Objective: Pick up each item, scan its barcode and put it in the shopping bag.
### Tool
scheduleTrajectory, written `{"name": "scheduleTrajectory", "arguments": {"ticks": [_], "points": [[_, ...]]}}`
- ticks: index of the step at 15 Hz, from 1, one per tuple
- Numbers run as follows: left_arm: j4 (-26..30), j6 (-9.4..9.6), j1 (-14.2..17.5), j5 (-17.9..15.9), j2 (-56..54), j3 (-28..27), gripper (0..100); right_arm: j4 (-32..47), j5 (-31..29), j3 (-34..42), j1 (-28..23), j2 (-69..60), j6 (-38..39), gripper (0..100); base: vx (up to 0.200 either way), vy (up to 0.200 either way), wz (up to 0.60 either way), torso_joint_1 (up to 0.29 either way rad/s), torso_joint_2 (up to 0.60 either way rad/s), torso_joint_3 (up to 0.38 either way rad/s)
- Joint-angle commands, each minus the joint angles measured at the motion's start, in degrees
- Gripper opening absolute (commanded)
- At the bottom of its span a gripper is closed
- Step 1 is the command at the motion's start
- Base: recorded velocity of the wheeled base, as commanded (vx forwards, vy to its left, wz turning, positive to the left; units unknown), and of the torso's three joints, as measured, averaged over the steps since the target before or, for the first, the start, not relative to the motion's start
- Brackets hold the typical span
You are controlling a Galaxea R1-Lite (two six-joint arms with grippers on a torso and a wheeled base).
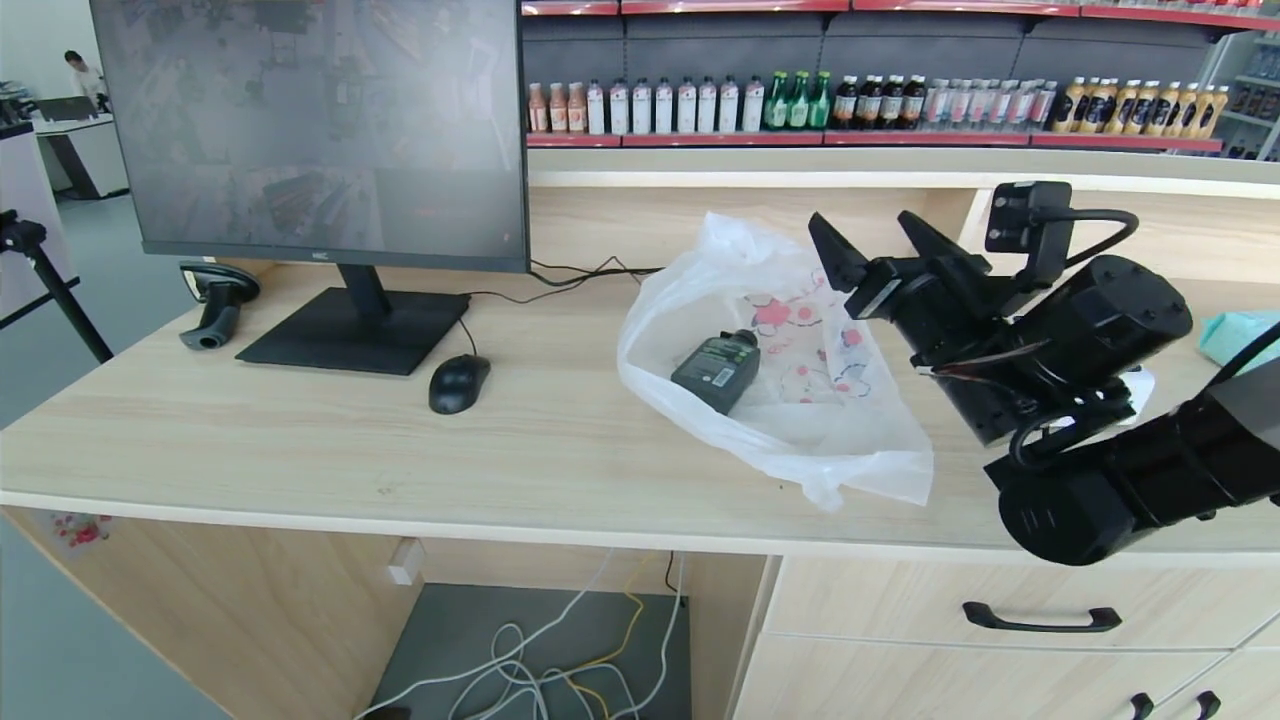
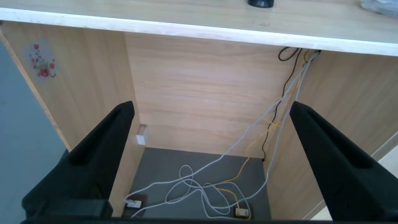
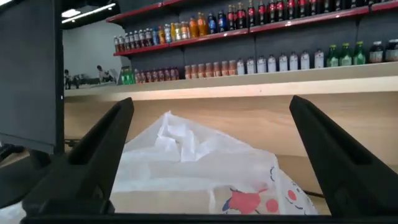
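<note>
The dark item (image 1: 715,372) is lying inside the shopping bag (image 1: 800,430). The thin white plastic is open above it, so its shape is plain to see: a flat bottle with a cap. Its label is too small to read. The bag is lying open and crumpled on the bench (image 1: 300,440), and it is showing red flower prints. The right arm (image 1: 1090,320) is covering the bag's far right side. A teal thing (image 1: 1238,335) is peeking in at the right edge of the head view. The arm and the picture's edge are cutting it off, so I cannot tell what it is.

The right pincer (image 1: 880,245) is hanging up off the bench, near the back right of the bag. Its two fingers are standing wide apart and holding nothing. The left pincer (image 2: 211,109) is spread wide too, and it is empty. It is down low, facing the open space under the bench. There, white and yellow cables (image 2: 205,186) are lying tangled on a grey floor.

The bench is light wood. A big dark monitor (image 1: 310,130) is standing on it. A black mouse (image 1: 458,383) is sitting near the monitor's foot, and a black scanner (image 1: 215,305) is lying on the other side of the foot. Drawers (image 1: 1040,600) with black handles are sitting under the bench on the right. Behind the bench, a red shelf (image 1: 870,141) is holding a long row of bottles (image 1: 700,105).
</note>
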Motion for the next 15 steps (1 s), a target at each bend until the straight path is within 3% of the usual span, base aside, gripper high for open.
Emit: {"name": "scheduleTrajectory", "arguments": {"ticks": [1, 4, 9, 15], "points": [[0.0, 0.0, 0.0, 0.0, 0.0, 0.0, 100, -0.9, 0.0, 10.7, 4.3, -7.8, -2.9, 100, 0.0, 0.0, 0.0, 0.0, 0.0, 0.0], [0.0, -0.09, 0.0, 0.0, 0.0, 0.0, 100, -0.9, 0.0, 14.0, 5.1, -10.7, -4.4, 100, 0.0, 0.0, 0.0, 0.0, 0.0, 0.0], [0.0, -0.18, 0.0, 0.0, 0.0, 0.0, 100, -0.9, 0.0, 20.9, 4.8, -16.7, -5.0, 100, 0.0, 0.0, -0.6, 0.0, 0.0, 0.003], [0.0, -0.27, 0.0, 0.0, 0.0, 0.0, 100, -0.9, 0.0, 22.9, 4.8, -20.2, -5.6, 100, 0.0, -0.033, -0.5, 0.0, 0.0, 0.005]]}}
